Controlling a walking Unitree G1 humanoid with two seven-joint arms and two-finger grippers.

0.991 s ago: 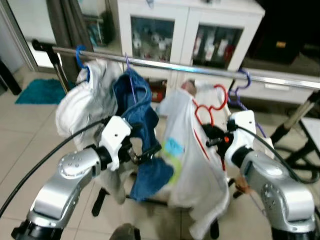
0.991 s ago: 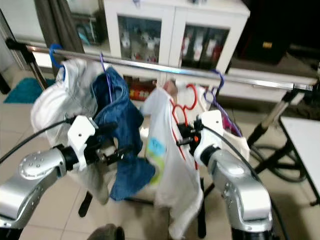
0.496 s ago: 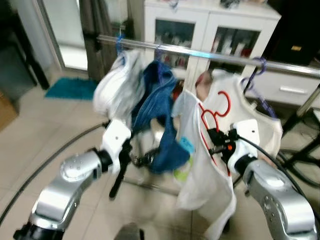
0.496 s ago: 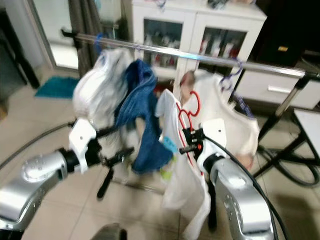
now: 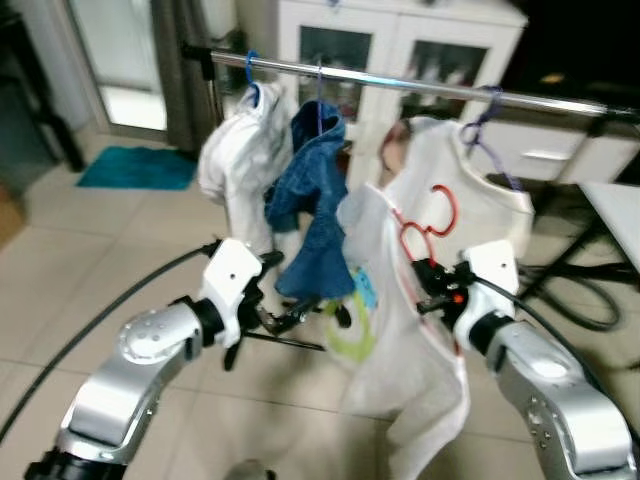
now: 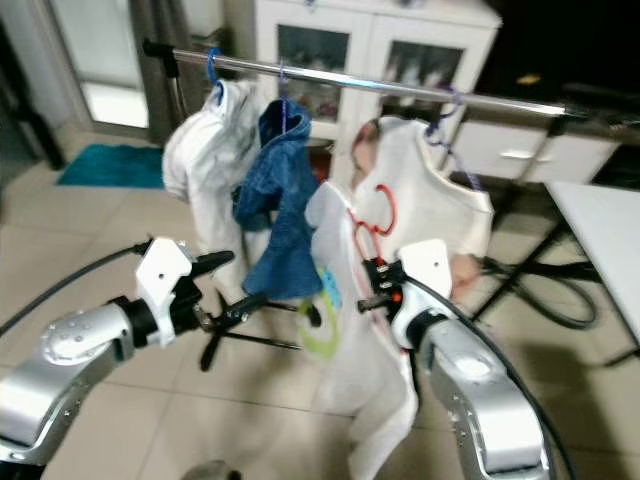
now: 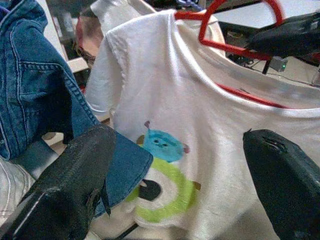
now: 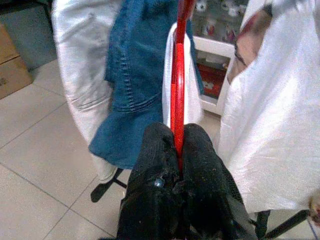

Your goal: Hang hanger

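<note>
The right hand holds a red hanger with a white T-shirt, below the clothes rail.

The right hand [image 8: 176, 165] has its two black fingers pressed together on the red hanger [image 5: 428, 222], which carries a white T-shirt [image 5: 405, 330] with a blue and green cartoon print. The hanger is lower than the metal rail [image 5: 420, 87] and its hook is not on it. The left hand [image 5: 300, 312] is spread wide with nothing between the fingers, just beside the shirt's print. On the rail hang a white garment [image 5: 240, 165], a blue denim garment [image 5: 312, 200] and another white shirt [image 5: 480, 200] on a purple hanger [image 5: 485, 120]. Behind the rail stands a white cabinet [image 5: 400, 30] with glass doors.
</note>
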